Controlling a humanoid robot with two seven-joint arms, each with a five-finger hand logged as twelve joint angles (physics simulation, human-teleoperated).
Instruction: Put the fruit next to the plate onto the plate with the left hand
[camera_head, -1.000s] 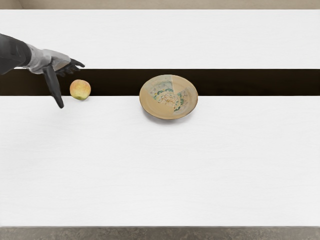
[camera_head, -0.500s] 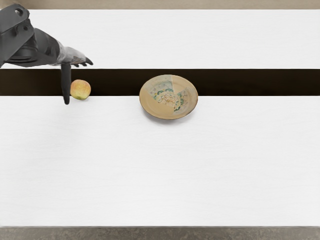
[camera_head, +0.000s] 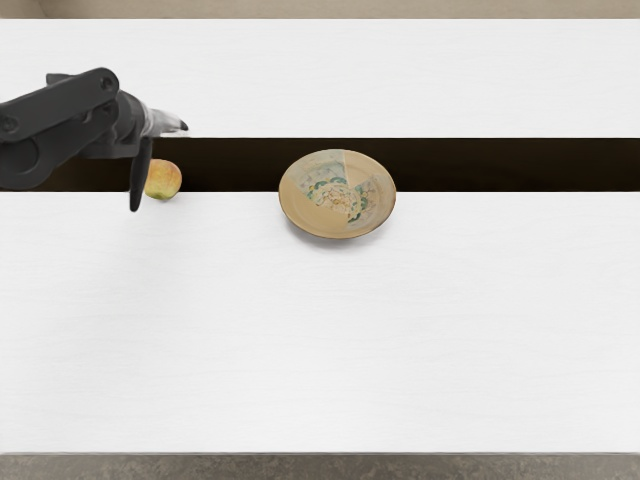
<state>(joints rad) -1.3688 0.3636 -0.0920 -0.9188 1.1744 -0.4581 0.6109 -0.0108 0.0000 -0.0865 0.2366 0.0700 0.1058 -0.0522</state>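
A yellow-red apple (camera_head: 164, 180) lies at the edge of the dark gap, well left of the tan patterned plate (camera_head: 337, 193). My left hand (camera_head: 150, 150) reaches in from the left edge and hangs over the apple. Its thumb (camera_head: 137, 180) points down along the apple's left side and partly covers it, while the other fingers (camera_head: 172, 125) stretch out behind the fruit. The hand is open and holds nothing. The plate has nothing on it.
A dark gap (camera_head: 500, 164) runs across the white table (camera_head: 320, 320) behind the plate and the apple. The left forearm (camera_head: 55, 125) hides part of the gap at the left edge.
The left arm has swung lower and further over the apple, so the thumb now overlaps the fruit's left side. Apple and plate have stayed put.
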